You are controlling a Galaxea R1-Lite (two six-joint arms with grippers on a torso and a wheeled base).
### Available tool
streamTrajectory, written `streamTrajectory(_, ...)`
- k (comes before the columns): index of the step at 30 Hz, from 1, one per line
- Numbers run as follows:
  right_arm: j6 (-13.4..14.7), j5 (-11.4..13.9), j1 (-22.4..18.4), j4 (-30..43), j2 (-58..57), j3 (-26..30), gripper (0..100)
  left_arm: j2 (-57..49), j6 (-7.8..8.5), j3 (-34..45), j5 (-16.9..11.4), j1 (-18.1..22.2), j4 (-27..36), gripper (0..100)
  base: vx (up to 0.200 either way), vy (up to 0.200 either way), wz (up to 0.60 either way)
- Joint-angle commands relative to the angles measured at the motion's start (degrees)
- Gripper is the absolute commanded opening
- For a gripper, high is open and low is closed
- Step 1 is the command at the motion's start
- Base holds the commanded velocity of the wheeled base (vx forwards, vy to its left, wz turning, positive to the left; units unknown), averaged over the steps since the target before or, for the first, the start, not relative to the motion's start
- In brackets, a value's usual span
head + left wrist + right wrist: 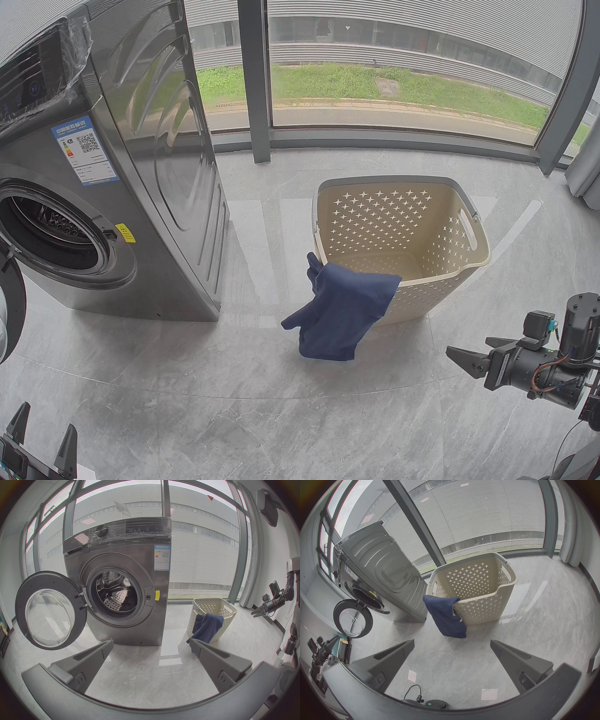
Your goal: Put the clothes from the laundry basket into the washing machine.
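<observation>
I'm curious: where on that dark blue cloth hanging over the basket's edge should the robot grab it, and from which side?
Probably the bunched top of the blue cloth, where it folds over the laundry basket rim, coming from above on the robot's side. Most of it hangs loose outside, so lifting there should free it. The open right end effector is nearer.

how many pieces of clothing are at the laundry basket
1: a dark blue fabric garment draped over the near rim of the cream perforated plastic laundry basket, hanging down its outside. No more can be seen inside the basket.
</observation>
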Motion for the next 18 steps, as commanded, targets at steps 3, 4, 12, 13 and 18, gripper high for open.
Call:
streamTrajectory(3,0.4,-0.3,2.0,-4.3,9.3,0.1,100,-0.4,0.11,1.0,0.0,0.0,0.0,100,0.0,0.0,0.0)
streamTrajectory(4,0.4,-0.3,2.0,-4.3,9.3,0.1,100,-0.4,0.11,1.0,0.0,0.0,0.0,100,0.0,0.0,0.0)
streamTrajectory(12,0.3,-0.4,6.3,-15.1,19.9,-0.3,100,-0.4,0.2,1.0,0.0,0.0,0.1,100,0.075,0.0,0.0)
streamTrajectory(13,0.4,-0.5,7.4,-16.9,21.9,-0.7,100,-0.4,0.2,1.0,0.0,0.0,0.1,100,0.0,0.0,0.0)
streamTrajectory(18,0.5,-2.6,8.9,-20.4,28.1,-6.1,100,-0.4,0.2,1.0,0.0,0.0,0.1,100,0.0,0.0,0.0)
